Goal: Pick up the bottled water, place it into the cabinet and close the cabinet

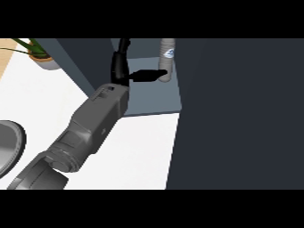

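Note:
The bottled water is a pale grey bottle with a blue label. It stands upright inside the open cabinet, on the blue-grey shelf floor near its right side. My left hand reaches into the cabinet to the left of the bottle. Its fingers point straight toward the back and its thumb stretches right until the tip meets the bottle's lower part. The fingers are not curled round the bottle. The right hand does not show.
The cabinet's dark door stands open and fills the right side of the view. A potted plant sits at the back left of the white counter. A round grey metal basin lies at the left edge.

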{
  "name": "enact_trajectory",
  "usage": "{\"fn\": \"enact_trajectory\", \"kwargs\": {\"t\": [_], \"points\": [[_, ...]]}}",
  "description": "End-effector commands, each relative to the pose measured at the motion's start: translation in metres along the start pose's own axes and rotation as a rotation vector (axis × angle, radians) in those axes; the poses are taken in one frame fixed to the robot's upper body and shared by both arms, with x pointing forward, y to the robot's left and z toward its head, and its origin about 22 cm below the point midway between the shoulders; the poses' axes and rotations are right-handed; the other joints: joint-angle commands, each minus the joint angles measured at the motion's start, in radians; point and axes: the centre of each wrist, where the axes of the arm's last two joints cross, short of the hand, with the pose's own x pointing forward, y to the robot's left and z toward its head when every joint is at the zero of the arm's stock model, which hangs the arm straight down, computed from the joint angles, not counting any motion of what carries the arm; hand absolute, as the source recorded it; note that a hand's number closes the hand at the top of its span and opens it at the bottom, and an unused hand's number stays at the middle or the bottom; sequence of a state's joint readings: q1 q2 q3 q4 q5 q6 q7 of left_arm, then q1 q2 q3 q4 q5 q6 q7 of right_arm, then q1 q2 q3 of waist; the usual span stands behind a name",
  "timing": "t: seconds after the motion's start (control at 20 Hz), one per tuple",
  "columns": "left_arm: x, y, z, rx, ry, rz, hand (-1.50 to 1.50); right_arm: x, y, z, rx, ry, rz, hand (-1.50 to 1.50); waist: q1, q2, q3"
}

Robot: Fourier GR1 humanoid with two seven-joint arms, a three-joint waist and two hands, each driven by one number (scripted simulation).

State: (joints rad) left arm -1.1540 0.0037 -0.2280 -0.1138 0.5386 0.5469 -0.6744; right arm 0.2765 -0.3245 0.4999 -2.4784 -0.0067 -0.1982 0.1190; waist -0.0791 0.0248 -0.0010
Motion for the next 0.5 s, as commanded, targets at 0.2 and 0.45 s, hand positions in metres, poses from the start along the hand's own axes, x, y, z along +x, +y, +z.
{"fn": "enact_trajectory", "kwargs": {"t": [0.2,0.45], "points": [[0.02,-0.01,-0.007,-0.146,-0.088,0.215,-1.5,-0.001,-0.001,0.001,0.009,0.018,-0.01,-1.5,0.009,-0.005,0.0],[0.028,-0.013,-0.009,-0.26,-0.101,0.349,-1.5,0.014,-0.007,0.007,-0.034,0.008,-0.008,-1.5,0.04,-0.018,0.001]]}}
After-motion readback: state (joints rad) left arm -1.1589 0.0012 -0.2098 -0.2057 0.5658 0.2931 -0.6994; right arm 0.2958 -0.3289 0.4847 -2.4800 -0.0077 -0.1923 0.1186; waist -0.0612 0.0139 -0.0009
